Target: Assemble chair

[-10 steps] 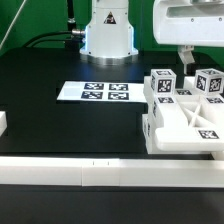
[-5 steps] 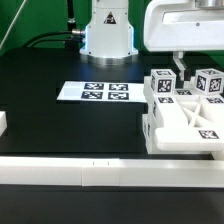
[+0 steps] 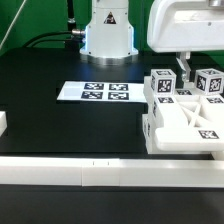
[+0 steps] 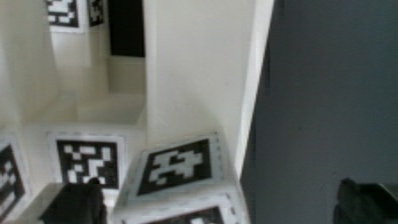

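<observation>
Since the earlier frames, the gripper has been shifted slightly above the chair, which is seen beyond the rail, right of the marker board. The fingers are wide open; nothing appears held. Rigid, glossy, slippery plastic is judged best gripped across flat faces.

The chair runs off the exterior view's right edge; the jaws seem partly hidden behind it.

Glossy white chair pieces carry black-and-white square tags; the marker board is white with black tags, on a black table
</observation>
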Tool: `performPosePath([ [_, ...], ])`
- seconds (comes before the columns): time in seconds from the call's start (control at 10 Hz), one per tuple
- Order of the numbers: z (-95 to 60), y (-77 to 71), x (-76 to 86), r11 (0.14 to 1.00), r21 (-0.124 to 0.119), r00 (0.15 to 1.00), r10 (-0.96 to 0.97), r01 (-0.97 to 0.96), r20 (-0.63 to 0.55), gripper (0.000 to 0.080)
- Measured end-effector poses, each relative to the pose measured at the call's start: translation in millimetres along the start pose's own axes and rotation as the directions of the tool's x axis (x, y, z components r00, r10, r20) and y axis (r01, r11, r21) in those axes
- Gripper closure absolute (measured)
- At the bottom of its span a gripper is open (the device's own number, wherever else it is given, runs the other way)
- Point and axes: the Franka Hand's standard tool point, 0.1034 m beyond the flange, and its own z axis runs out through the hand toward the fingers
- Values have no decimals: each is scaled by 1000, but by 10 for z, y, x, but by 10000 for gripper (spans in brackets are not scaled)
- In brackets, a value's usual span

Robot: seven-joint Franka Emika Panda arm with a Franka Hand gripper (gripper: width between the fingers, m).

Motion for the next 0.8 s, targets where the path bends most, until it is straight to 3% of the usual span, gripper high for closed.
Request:
performPosePath([
  [0.2,2,7,-2,1000,0,1000,2,-2,0,429],
  [0.3,2,18,-1,1000,-1,1000,4,-4,0,515],
  [0.6,3,29,0,999,-1,999,35,-35,0,515],
  [0.8,1,51,-11,969,32,969,246,-246,-17,515],
])
